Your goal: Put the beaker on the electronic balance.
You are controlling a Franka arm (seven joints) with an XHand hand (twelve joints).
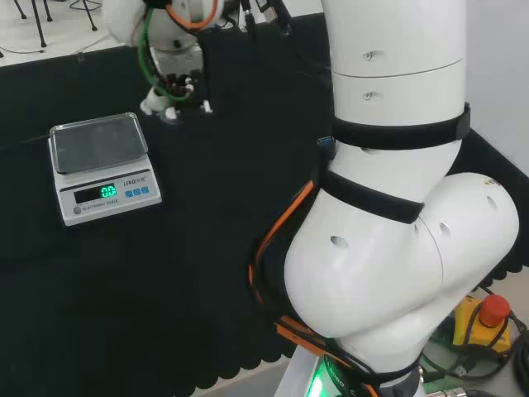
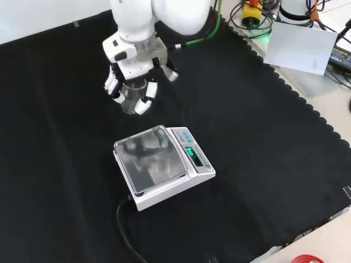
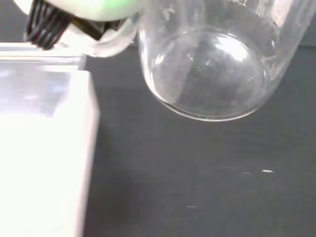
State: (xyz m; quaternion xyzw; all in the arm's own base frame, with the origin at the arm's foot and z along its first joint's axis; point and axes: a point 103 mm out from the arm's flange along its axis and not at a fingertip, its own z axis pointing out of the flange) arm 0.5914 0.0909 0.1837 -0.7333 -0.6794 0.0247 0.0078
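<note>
The hand (image 2: 133,67) hangs over the cloth with its fingers curled round a clear glass beaker (image 2: 131,98). In the wrist view the beaker (image 3: 212,64) is seen from the side, its round base lifted off the black cloth. The electronic balance (image 2: 163,165) stands nearer the camera in the front view, its square steel pan bare and its green display lit. In the head view the balance (image 1: 101,165) sits to the left and the hand (image 1: 175,83) is beyond and to the right of it. The balance's white edge (image 3: 44,148) lies beside the beaker in the wrist view.
The arm's big white links (image 1: 397,207) stand at the head view's right. A black cable (image 2: 125,230) runs from the balance toward the near edge of the cloth. Boxes and cables (image 2: 307,44) lie off the cloth at the front view's top right.
</note>
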